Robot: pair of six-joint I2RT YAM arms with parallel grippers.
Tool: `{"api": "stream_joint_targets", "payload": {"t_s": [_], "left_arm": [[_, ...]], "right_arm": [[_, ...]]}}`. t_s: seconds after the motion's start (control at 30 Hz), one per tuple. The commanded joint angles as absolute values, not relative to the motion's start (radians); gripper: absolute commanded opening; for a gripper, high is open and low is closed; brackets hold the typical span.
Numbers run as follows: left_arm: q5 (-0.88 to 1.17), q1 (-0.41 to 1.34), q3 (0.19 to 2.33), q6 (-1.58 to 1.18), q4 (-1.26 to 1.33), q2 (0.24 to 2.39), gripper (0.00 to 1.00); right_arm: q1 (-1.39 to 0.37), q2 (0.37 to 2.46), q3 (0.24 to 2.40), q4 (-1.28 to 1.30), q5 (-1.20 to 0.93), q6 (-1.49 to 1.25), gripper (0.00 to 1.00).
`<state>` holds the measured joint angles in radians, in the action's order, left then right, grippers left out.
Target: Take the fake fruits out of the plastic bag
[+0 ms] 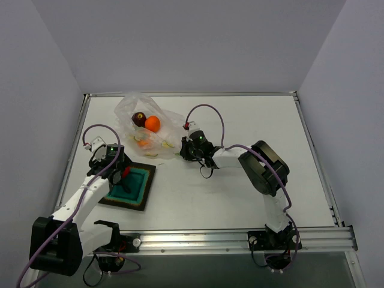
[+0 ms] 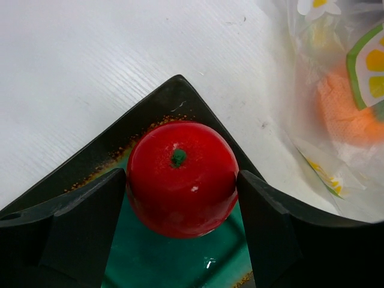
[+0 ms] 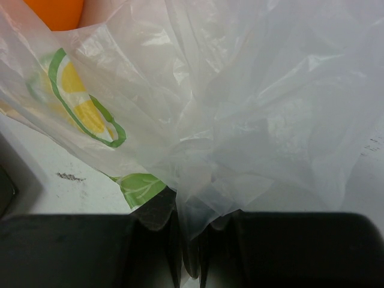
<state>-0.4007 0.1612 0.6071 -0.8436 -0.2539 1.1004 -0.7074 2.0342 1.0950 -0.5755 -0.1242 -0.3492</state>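
Right pincer pinches bag veiling orange fruit; left pincer grips red fruit.

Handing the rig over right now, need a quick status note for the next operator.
Left pincer: shut on the glossy red plastic fruit, over a corner of the square teal dish.
Right pincer: shut on a fold of the clear citrus-printed plastic bag.
Done: red fruit out of bag.
Left: set it down; dark maroon fruit, orange fruit and a second orange one are inside the bag.
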Motion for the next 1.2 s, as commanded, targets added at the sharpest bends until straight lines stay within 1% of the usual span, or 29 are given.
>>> {"api": "stream_joint_targets", "payload": {"t_s": [0.0,0.13,0.37,0.43,0.47,0.5,0.57,0.7,0.73,0.8,0.83,0.87,0.9,1.03,1.17], "left_arm": [[-0.477,0.158,0.614,-0.871,-0.313,1.052,0.74],[-0.476,0.175,0.627,-0.845,-0.348,0.930,0.76],[-0.446,0.201,0.683,-0.838,-0.420,0.877,0.78],[-0.436,0.224,0.699,-0.827,-0.376,0.879,0.76],[-0.437,0.259,0.713,-0.812,-0.359,0.893,0.72],[-0.443,0.281,0.733,-0.804,-0.347,0.913,0.71],[-0.456,0.348,0.817,-0.776,-0.305,1.012,0.67],[-0.413,0.405,0.984,-0.712,-0.229,1.207,0.64],[-0.407,0.408,1.056,-0.706,-0.221,1.282,0.63],[-0.388,0.408,1.124,-0.672,-0.216,1.357,0.61],[-0.391,0.408,1.158,-0.666,-0.222,1.434,0.60],[-0.387,0.407,1.220,-0.654,-0.227,1.471,0.59],[-0.380,0.405,1.250,-0.638,-0.230,1.538,0.56],[-0.379,0.391,1.419,-0.578,-0.285,1.696,0.50],[-0.325,0.359,1.543,-0.517,-0.310,1.818,0.50]], "right_arm": [[-0.710,1.983,1.095,-0.569,-0.130,-0.339,0.07],[-0.710,1.982,1.094,-0.569,-0.127,-0.337,0.07],[-0.710,1.980,1.094,-0.566,-0.123,-0.334,0.07],[-0.710,1.980,1.094,-0.566,-0.121,-0.333,0.07],[-0.710,1.982,1.095,-0.566,-0.121,-0.334,0.07],[-0.710,1.983,1.095,-0.566,-0.121,-0.333,0.07],[-0.710,1.988,1.098,-0.565,-0.121,-0.333,0.07],[-0.712,1.988,1.097,-0.561,-0.114,-0.328,0.07],[-0.712,1.987,1.097,-0.561,-0.112,-0.328,0.07],[-0.712,1.985,1.094,-0.561,-0.107,-0.328,0.07],[-0.712,1.985,1.094,-0.561,-0.107,-0.328,0.07],[-0.713,1.986,1.094,-0.560,-0.103,-0.328,0.07],[-0.721,1.987,1.098,-0.560,-0.098,-0.324,0.07],[-0.730,1.993,1.103,-0.551,-0.086,-0.319,0.07],[-0.730,1.991,1.103,-0.552,-0.086,-0.319,0.07]]}}
